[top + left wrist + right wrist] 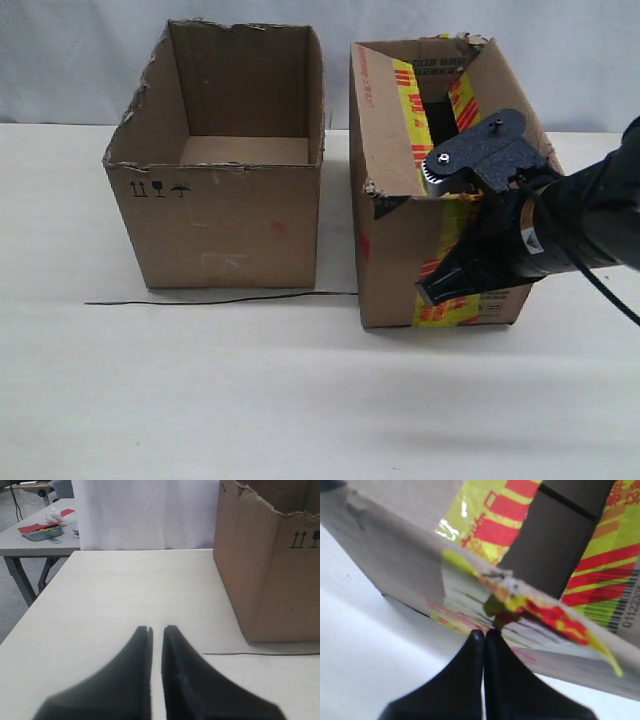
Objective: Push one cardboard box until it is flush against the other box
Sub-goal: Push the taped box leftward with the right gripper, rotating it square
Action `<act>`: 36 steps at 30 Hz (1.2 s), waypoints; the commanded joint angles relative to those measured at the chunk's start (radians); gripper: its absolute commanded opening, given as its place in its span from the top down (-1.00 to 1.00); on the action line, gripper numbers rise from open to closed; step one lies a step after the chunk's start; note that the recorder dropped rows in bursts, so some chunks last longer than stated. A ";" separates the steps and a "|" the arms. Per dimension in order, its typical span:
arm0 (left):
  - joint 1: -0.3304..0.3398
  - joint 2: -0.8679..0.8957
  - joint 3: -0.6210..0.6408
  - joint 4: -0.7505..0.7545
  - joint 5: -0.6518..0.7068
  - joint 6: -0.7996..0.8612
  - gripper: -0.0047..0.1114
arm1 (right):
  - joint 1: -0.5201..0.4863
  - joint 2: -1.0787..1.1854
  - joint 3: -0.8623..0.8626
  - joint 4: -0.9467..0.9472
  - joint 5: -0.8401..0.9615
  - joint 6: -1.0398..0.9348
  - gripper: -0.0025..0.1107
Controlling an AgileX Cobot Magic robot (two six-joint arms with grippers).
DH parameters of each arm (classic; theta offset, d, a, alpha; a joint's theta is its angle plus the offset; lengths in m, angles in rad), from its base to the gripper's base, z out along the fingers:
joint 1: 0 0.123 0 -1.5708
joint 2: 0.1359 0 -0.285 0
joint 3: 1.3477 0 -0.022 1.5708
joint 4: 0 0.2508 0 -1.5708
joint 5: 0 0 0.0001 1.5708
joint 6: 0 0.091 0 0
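Note:
The taped cardboard box (395, 245), open-topped with yellow tape striped red, stands on the right of the table. The plain brown other box (225, 215), marked with small black symbols, stands to its left across a narrow gap. My right gripper (433, 292) is shut, and its tips rest against the taped box's front face high up. In the right wrist view the shut right gripper (484, 631) touches the taped box (400, 555) below a torn tape edge. My left gripper (156, 628) is shut, empty, over bare table, away from the other box (270, 575). It is out of the exterior view.
A thin black wire (220, 299) lies on the table along the plain box's front and reaches the taped box. White backdrop behind the boxes. Beyond the table's edge stands a grey side table (30, 547) with a teal tray.

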 commanded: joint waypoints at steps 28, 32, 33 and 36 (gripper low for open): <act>-0.008 -0.001 0.002 -0.009 -0.012 -0.004 0.92 | -0.090 0.039 -0.007 -0.114 -0.232 0.183 0.96; -0.008 -0.001 0.002 -0.009 -0.012 -0.004 0.92 | -0.090 0.074 -0.007 -0.114 -0.242 0.183 0.96; -0.008 -0.001 0.002 -0.009 -0.012 -0.004 0.92 | -0.090 0.077 -0.007 -0.114 -0.249 0.183 0.96; -0.008 -0.001 0.002 -0.009 -0.012 -0.004 0.92 | -0.090 0.084 -0.007 -0.138 -0.258 0.183 0.96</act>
